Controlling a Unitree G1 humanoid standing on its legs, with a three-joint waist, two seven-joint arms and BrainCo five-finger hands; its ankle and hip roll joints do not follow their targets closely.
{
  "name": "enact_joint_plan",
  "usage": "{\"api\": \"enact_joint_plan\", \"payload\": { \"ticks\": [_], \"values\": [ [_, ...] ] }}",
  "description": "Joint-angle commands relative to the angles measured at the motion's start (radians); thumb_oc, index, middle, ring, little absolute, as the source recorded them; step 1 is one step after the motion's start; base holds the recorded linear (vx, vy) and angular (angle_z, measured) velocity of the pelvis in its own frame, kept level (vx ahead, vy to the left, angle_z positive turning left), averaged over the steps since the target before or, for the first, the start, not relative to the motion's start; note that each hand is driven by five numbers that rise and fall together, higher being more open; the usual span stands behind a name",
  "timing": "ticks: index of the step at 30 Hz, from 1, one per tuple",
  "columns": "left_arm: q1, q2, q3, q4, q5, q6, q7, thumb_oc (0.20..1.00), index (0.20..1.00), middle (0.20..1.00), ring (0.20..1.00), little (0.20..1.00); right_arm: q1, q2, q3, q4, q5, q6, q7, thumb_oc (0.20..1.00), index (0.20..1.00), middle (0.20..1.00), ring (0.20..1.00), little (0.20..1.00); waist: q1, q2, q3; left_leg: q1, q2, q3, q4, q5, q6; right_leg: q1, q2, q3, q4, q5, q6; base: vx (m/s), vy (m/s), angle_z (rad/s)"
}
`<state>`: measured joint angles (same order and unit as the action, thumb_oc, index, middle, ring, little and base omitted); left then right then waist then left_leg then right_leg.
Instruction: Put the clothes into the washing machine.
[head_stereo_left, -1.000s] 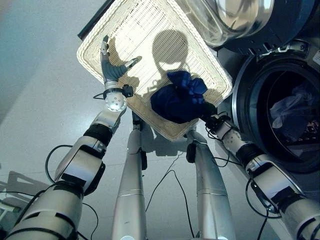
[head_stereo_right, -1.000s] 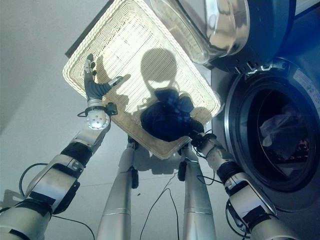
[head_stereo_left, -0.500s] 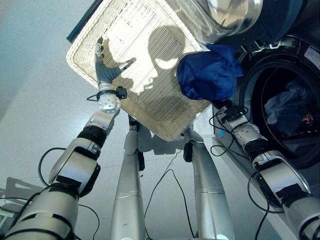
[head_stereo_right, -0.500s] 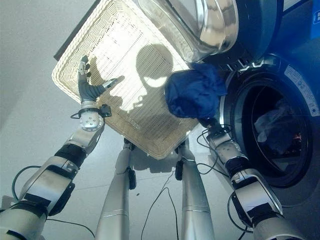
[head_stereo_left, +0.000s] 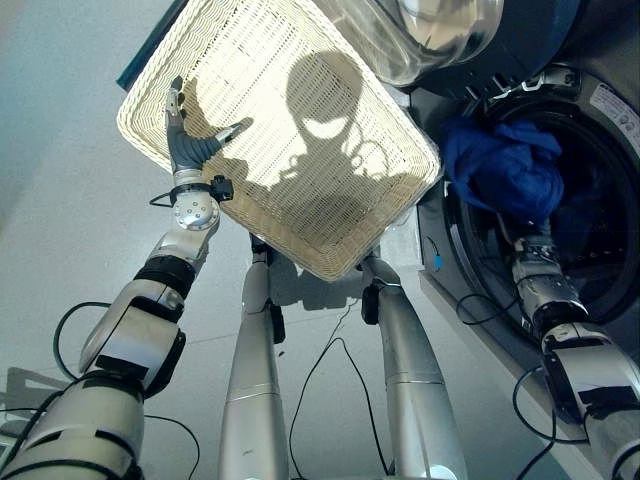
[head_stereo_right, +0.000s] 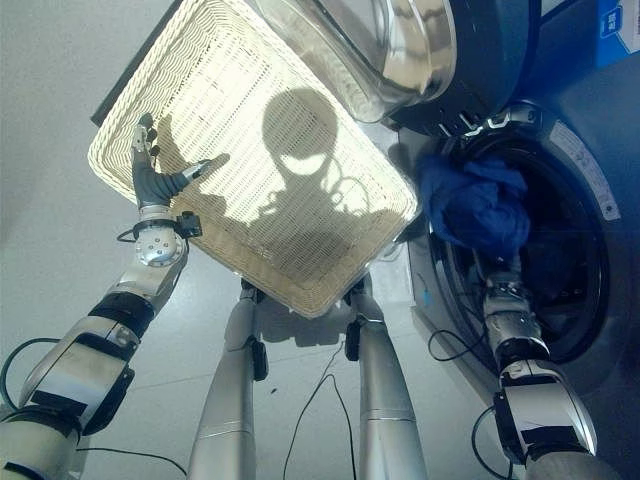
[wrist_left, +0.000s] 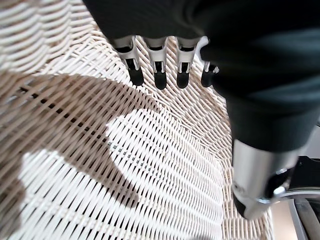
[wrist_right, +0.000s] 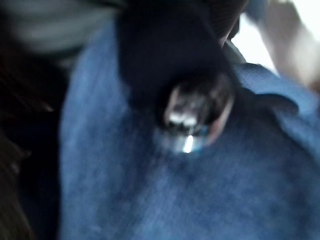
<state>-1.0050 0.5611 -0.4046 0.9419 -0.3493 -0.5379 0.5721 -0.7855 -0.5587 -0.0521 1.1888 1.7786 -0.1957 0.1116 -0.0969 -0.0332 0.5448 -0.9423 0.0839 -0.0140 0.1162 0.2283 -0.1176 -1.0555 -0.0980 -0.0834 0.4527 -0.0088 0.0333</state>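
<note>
The blue garment (head_stereo_left: 505, 170) has left the wicker basket (head_stereo_left: 300, 120). One second ago it lay as a bundle in the lower right part of the basket; half a second ago it hung in the air between the basket's right edge and the machine. Now it is at the round opening of the washing machine (head_stereo_left: 590, 260), at the right side of the frame, bunched against the upper left part of the opening, with the right arm rising to it from below.

The right hand (wrist_right: 195, 107) is buried in the blue cloth. In its wrist view I see only one finger or thumb tip pressed into the fabric, but the fingers are curled around the cloth.

The left hand (head_stereo_left: 190, 135) stays over the upper left part of the basket, fingers straight and spread, holding nothing.

The basket's woven floor shows no other clothing. In my judgement the transfer is almost done: the garment should go deeper into the drum and then be released, since part of it may hang over the rim.
</note>
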Motion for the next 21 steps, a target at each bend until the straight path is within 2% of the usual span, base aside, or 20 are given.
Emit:
{"api": "enact_joint_plan", "payload": {
  "ticks": [1,2,3,4,5,7,8,9,10,13,15,16,17,18,19,20,21],
  "values": [
    [-0.030,-0.031,0.037,0.009,-0.007,-0.047,0.038,1.000,1.000,1.000,1.000,1.000,0.007,-0.049,-0.002,-0.023,-0.052,-0.105,-0.193,0.200,0.200,0.200,0.200,0.200,0.012,-0.006,-0.025,-0.034,-0.045,0.045,0.114,-0.114,-0.004,0.049,0.019,-0.017,-0.215,0.192,0.118,-0.01,-0.003,-0.05],
    [-0.030,-0.033,0.028,0.004,-0.006,-0.044,0.047,1.000,1.000,1.000,1.000,1.000,-0.009,-0.065,-0.006,-0.025,-0.074,-0.139,-0.270,0.200,0.200,0.200,0.200,0.200,0.013,-0.005,-0.025,-0.033,-0.046,0.044,0.114,-0.114,-0.004,0.050,0.018,-0.018,-0.215,0.194,0.118,0.00,-0.014,-0.04],
    [-0.017,-0.033,0.017,-0.015,-0.003,-0.038,0.061,1.000,1.000,1.000,1.000,1.000,-0.038,-0.103,-0.009,-0.034,-0.097,-0.215,-0.410,0.200,0.200,0.200,0.200,0.200,0.017,-0.003,-0.025,-0.032,-0.047,0.042,0.120,-0.117,-0.005,0.055,0.016,-0.020,-0.216,0.192,0.118,0.01,-0.026,-0.06],
    [-0.001,-0.029,0.005,-0.031,-0.003,-0.033,0.072,1.000,1.000,1.000,1.000,1.000,-0.050,-0.131,-0.007,-0.039,-0.103,-0.262,-0.506,0.200,0.200,0.200,0.200,0.200,0.020,-0.004,-0.025,-0.019,-0.044,0.038,0.123,-0.130,-0.006,0.071,0.016,-0.022,-0.214,0.182,0.120,0.00,-0.044,-0.07],
    [0.006,-0.026,-0.005,-0.046,0.002,-0.028,0.085,1.000,1.000,1.000,1.000,1.000,-0.059,-0.150,-0.011,-0.039,-0.125,-0.305,-0.574,0.200,0.200,0.200,0.200,0.200,0.020,-0.006,-0.025,-0.019,-0.044,0.036,0.121,-0.129,-0.005,0.073,0.017,-0.024,-0.217,0.184,0.120,0.00,-0.059,-0.07],
    [0.021,-0.021,-0.018,-0.082,0.013,-0.016,0.110,1.000,1.000,1.000,1.000,1.000,-0.083,-0.195,-0.003,-0.057,-0.171,-0.368,-0.709,0.200,0.200,0.200,0.200,0.200,0.024,-0.011,-0.025,-0.026,-0.045,0.032,0.116,-0.122,-0.002,0.070,0.016,-0.029,-0.226,0.195,0.120,-0.02,-0.075,-0.03],
    [0.033,-0.013,-0.026,-0.097,0.013,-0.010,0.115,1.000,1.000,1.000,1.000,1.000,-0.115,-0.242,0.016,-0.073,-0.229,-0.405,-0.823,0.200,0.200,0.200,0.200,0.200,0.028,-0.017,-0.025,-0.013,-0.044,0.027,0.114,-0.133,-0.001,0.086,0.018,-0.033,-0.229,0.189,0.122,-0.03,-0.063,0.02],
    [0.029,-0.008,-0.026,-0.100,0.013,-0.009,0.115,1.000,1.000,1.000,1.000,1.000,-0.129,-0.254,0.018,-0.078,-0.244,-0.411,-0.847,0.200,0.200,0.200,0.200,0.200,0.027,-0.020,-0.025,-0.023,-0.045,0.027,0.110,-0.123,0.000,0.076,0.017,-0.034,-0.234,0.199,0.121,-0.02,-0.062,-0.01],
    [0.039,0.014,-0.027,-0.111,-0.001,-0.008,0.102,1.000,1.000,1.000,1.000,1.000,-0.171,-0.316,0.054,-0.101,-0.338,-0.422,-0.992,0.200,0.200,0.200,0.200,0.200,0.028,-0.027,-0.025,-0.010,-0.043,0.019,0.105,-0.132,-0.001,0.091,0.020,-0.035,-0.240,0.193,0.123,-0.03,-0.032,-0.01],
    [0.028,0.034,-0.030,-0.104,-0.015,-0.009,0.088,1.000,1.000,1.000,1.000,1.000,-0.207,-0.373,0.071,-0.098,-0.390,-0.415,-1.050,0.200,0.200,0.200,0.200,0.200,0.024,-0.035,-0.025,-0.013,-0.044,0.017,0.096,-0.120,0.000,0.090,0.020,-0.037,-0.250,0.203,0.121,-0.01,-0.010,-0.01],
    [0.025,0.056,-0.025,-0.086,-0.040,-0.010,0.060,1.000,1.000,1.000,1.000,1.000,-0.216,-0.431,0.084,-0.063,-0.404,-0.390,-1.015,0.200,0.200,0.200,0.200,0.200,0.021,-0.046,-0.025,0.007,-0.035,0.015,0.096,-0.131,0.000,0.111,0.025,-0.039,-0.245,0.190,0.121,0.00,0.000,0.00],
    [0.011,0.066,-0.024,-0.075,-0.052,-0.011,0.044,1.000,1.000,1.000,1.000,1.000,-0.226,-0.451,0.093,-0.039,-0.394,-0.374,-0.970,0.467,0.467,0.467,0.467,0.467,0.020,-0.051,-0.025,-0.003,-0.037,0.014,0.095,-0.120,0.002,0.103,0.023,-0.040,-0.249,0.199,0.118,0.00,0.000,0.00],
    [0.013,0.067,-0.023,-0.071,-0.056,-0.010,0.039,1.000,1.000,1.000,1.000,1.000,-0.225,-0.454,0.099,-0.034,-0.395,-0.366,-0.953,0.586,0.586,0.586,0.586,0.586,0.020,-0.052,-0.025,0.006,-0.036,0.012,0.097,-0.129,0.002,0.111,0.025,-0.040,-0.246,0.191,0.119,0.00,0.000,0.00],
    [0.007,0.074,-0.019,-0.066,-0.061,-0.009,0.026,1.000,1.000,1.000,1.000,1.000,-0.227,-0.459,0.106,-0.031,-0.407,-0.346,-0.945,0.878,0.878,0.878,0.878,0.878,0.021,-0.054,-0.025,0.007,-0.036,0.010,0.098,-0.131,0.003,0.112,0.026,-0.039,-0.246,0.190,0.119,0.00,0.000,0.00],
    [-0.002,0.080,-0.015,-0.061,-0.064,-0.006,0.014,1.000,1.000,1.000,1.000,1.000,-0.230,-0.459,0.110,-0.025,-0.415,-0.328,-0.933,1.000,1.000,1.000,1.000,1.000,0.020,-0.057,-0.025,-0.002,-0.036,0.011,0.097,-0.121,0.004,0.105,0.023,-0.040,-0.247,0.196,0.118,0.00,0.000,0.00],
    [0.000,0.080,-0.015,-0.058,-0.065,-0.005,0.009,1.000,1.000,1.000,1.000,1.000,-0.225,-0.457,0.112,-0.020,-0.411,-0.314,-0.922,1.000,1.000,1.000,1.000,1.000,0.021,-0.056,-0.025,0.007,-0.035,0.009,0.099,-0.131,0.003,0.114,0.025,-0.040,-0.244,0.188,0.119,0.00,0.000,0.00],
    [-0.011,0.083,-0.014,-0.054,-0.065,-0.003,0.002,1.000,1.000,1.000,1.000,1.000,-0.224,-0.455,0.111,-0.006,-0.409,-0.295,-0.908,1.000,1.000,1.000,1.000,1.000,0.020,-0.057,-0.025,-0.005,-0.039,0.009,0.097,-0.118,0.005,0.102,0.023,-0.041,-0.246,0.198,0.117,0.00,0.000,0.00]
  ]
}}
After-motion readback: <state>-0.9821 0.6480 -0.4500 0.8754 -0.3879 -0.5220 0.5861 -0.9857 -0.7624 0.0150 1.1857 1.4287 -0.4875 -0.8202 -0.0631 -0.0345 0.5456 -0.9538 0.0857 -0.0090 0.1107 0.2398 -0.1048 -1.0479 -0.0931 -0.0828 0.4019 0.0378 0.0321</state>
